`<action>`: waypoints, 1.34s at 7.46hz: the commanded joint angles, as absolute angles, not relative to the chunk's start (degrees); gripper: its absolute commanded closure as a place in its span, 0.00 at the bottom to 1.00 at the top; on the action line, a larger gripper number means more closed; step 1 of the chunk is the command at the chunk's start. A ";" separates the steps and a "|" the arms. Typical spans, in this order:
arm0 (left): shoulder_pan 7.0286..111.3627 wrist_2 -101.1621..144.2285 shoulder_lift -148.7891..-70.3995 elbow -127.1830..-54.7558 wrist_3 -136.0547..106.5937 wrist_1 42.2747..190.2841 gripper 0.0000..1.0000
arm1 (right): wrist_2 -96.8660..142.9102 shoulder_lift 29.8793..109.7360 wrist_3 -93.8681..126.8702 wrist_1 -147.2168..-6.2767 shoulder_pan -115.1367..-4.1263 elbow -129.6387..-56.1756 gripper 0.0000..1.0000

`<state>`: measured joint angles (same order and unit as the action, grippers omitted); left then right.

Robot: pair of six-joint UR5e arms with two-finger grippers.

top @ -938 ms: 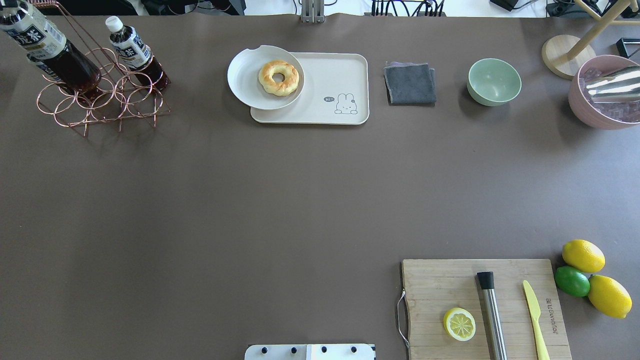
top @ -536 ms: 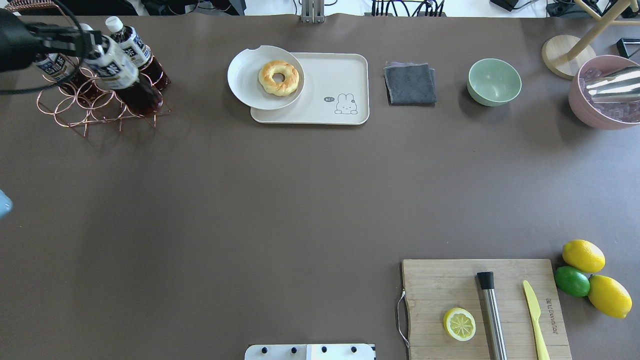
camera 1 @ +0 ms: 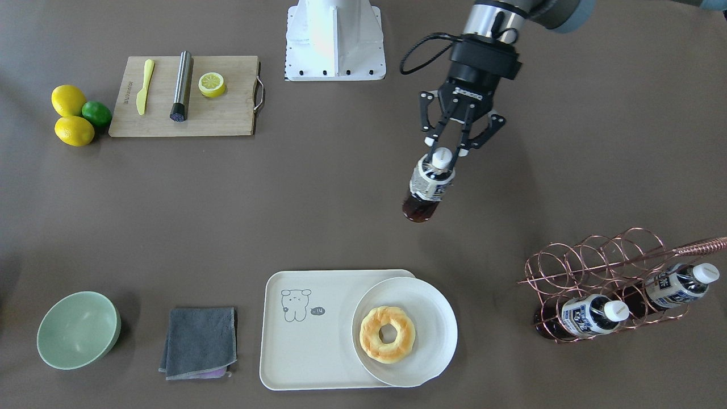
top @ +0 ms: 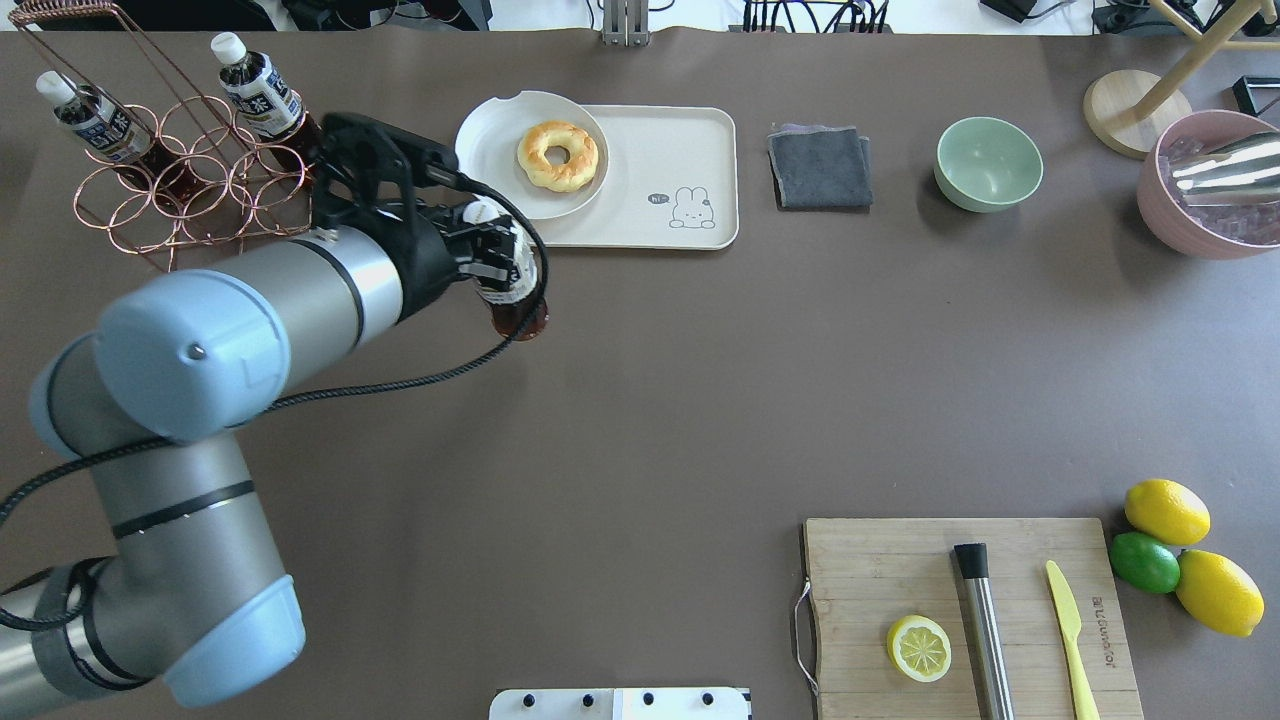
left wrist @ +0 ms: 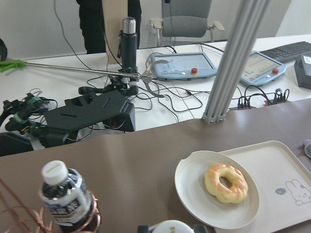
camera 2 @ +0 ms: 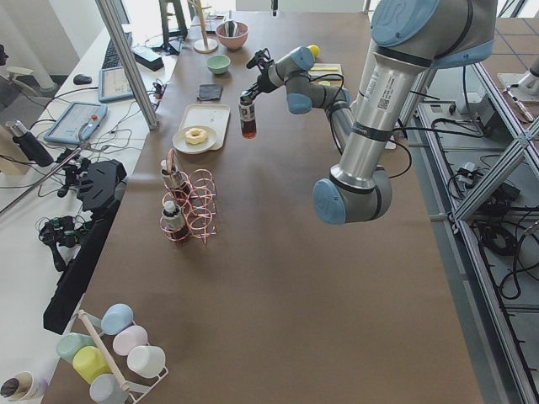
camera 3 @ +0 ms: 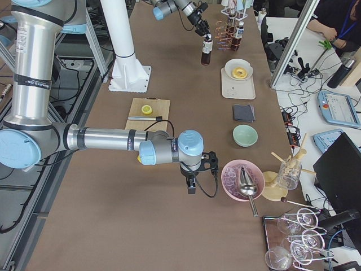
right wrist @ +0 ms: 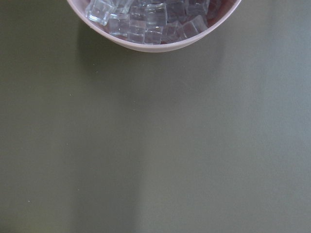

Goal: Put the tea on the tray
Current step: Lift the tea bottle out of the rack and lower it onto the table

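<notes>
Left gripper [camera 1: 446,149] is clamping the tea bottle [camera 1: 427,190] by its neck, just under the white cap. The bottle is hanging below the fingers, off the table, base tilting slightly. The cream tray [camera 1: 318,346] is lying ahead of the gripper and off to its right, close by. The white plate [camera 1: 437,324] w/ doughnut [camera 1: 387,334] is filling the tray end nearest the gripper, so the bare half by the line-drawn bunny [top: 690,208] looks like the spot to aim for. Judging from this, the bottle's base needs to pass above the plate rim, then come down straight, w/ release only once it is sitting flat, since a tall bottle tips easily. Copper wire rack [camera 1: 596,267] is standing to the gripper's left. Right gripper [camera 3: 194,176] is hanging beside the pink ice bowl [camera 3: 240,179] – cannot tell whether its fingers are apart.
</notes>
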<state>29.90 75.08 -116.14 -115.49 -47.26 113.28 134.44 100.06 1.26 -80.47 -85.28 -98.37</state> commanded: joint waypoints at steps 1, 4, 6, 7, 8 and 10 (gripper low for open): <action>22.16 68.30 -122.07 -111.28 -47.63 111.80 1.00 | 134.56 100.02 1.32 -78.58 -85.25 -97.91 0.00; 17.06 63.38 -124.89 -108.64 -48.52 111.80 1.00 | 134.56 100.11 1.32 -78.58 -85.25 -97.91 0.00; 16.96 63.28 -124.81 -108.46 -48.52 111.80 1.00 | 134.47 100.02 1.32 -78.57 -85.25 -97.91 0.00; 16.96 63.28 -124.63 -108.46 -48.43 111.80 1.00 | 134.56 100.02 1.32 -78.57 -85.25 -97.74 0.00; 16.96 63.28 -124.45 -108.28 -48.34 111.88 1.00 | 134.47 100.02 1.32 -78.57 -85.25 -97.56 0.00; 16.96 63.28 -124.37 -108.19 -48.34 111.88 1.00 | 134.47 100.02 1.23 -78.57 -85.25 -97.56 0.00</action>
<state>16.97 63.29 -124.45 -108.27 -48.36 111.87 134.49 100.02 1.28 -78.57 -85.26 -97.61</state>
